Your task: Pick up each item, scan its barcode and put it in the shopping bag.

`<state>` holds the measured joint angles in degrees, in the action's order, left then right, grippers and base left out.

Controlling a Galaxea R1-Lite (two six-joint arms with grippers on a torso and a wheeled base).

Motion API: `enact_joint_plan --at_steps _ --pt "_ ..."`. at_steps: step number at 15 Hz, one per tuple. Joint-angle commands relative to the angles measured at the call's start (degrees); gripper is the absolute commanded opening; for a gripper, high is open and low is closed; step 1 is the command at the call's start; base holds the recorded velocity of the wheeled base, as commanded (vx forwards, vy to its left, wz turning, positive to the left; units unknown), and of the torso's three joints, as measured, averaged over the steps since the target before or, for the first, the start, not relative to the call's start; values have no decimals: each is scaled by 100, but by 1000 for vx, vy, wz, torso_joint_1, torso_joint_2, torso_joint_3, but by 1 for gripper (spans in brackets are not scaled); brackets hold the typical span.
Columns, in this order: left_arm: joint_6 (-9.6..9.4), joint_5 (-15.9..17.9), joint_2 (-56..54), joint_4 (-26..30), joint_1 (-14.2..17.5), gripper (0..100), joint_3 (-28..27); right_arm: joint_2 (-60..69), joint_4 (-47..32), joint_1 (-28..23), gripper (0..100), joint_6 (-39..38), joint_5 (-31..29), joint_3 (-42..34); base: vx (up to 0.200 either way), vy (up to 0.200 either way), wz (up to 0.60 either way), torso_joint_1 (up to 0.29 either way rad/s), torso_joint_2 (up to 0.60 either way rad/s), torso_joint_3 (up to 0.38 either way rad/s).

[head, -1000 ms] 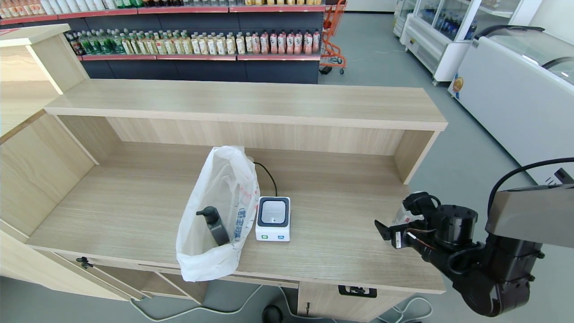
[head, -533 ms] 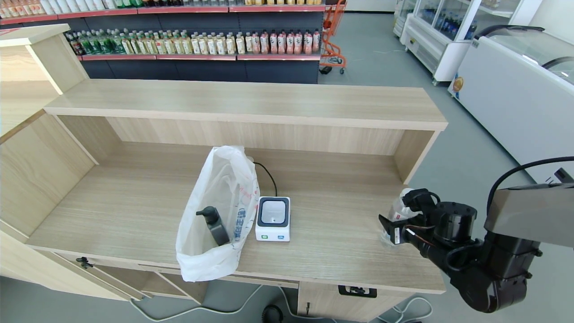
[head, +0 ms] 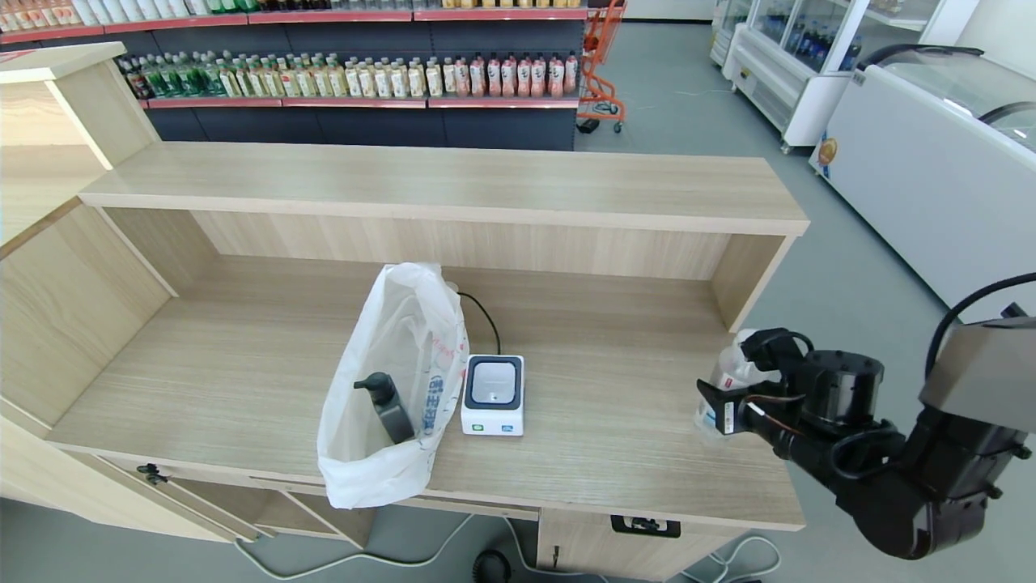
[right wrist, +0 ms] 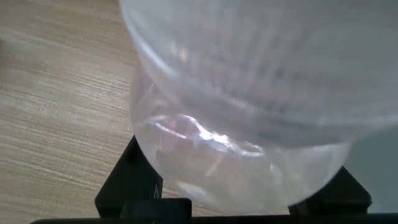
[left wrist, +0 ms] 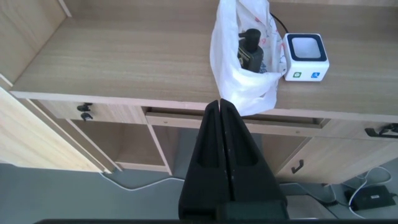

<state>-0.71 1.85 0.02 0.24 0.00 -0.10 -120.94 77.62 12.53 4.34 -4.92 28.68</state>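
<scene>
One clear bottle [head: 726, 374] sits clamped between the fingers of the right pincer [head: 740, 368], tilted over the right end of the counter [head: 607, 453]; whether its base touches the wood I cannot tell. Well to that pincer's left stands one white shopping bag [head: 421, 340], mouth open, with one dark pump bottle [head: 388, 405] upright inside. One scanner [head: 493, 394] sits just beside the bag, between it and the right pincer. The left pincer [left wrist: 221, 107] has its fingers pressed together on nothing, high before the counter's front edge, with the bag beyond its tip.
</scene>
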Motion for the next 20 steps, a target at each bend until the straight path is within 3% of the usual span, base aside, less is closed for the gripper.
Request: enact_joint_plan --at_steps 1,3,5,7,9,14,20 --pt "0 -1 -2 2 0 0 1 2330 -1838 -155 0 -733 659 181 0 0 0 0 0 0" --pt "0 -1 -2 2 0 0 1 4272 -4694 -207 0 -2086 1732 1016 0 0 0 0 0 0" --pt "0 -10 -2 2 0 0 1 5239 -6628 -207 0 -3000 3129 2089 0 0 0 0 0 0" --pt "0 -1 -2 -7 0 0 1 5555 -6874 -216 0 -3176 3982 2317 0 0 0 0 0 0" --pt "0 -1 -2 2 0 0 1 5678 -6874 -49 0 -3194 4281 2352 0 0 0 0 0 0" --pt "0 -1 -2 2 0 0 1 6250 -6733 716 0 -3352 4307 2168 0 0 0 0 0 0" --pt "0 -1 -2 2 0 0 1 6540 -6777 1313 0 -3422 5098 2546 0 0 0 0 0 0"
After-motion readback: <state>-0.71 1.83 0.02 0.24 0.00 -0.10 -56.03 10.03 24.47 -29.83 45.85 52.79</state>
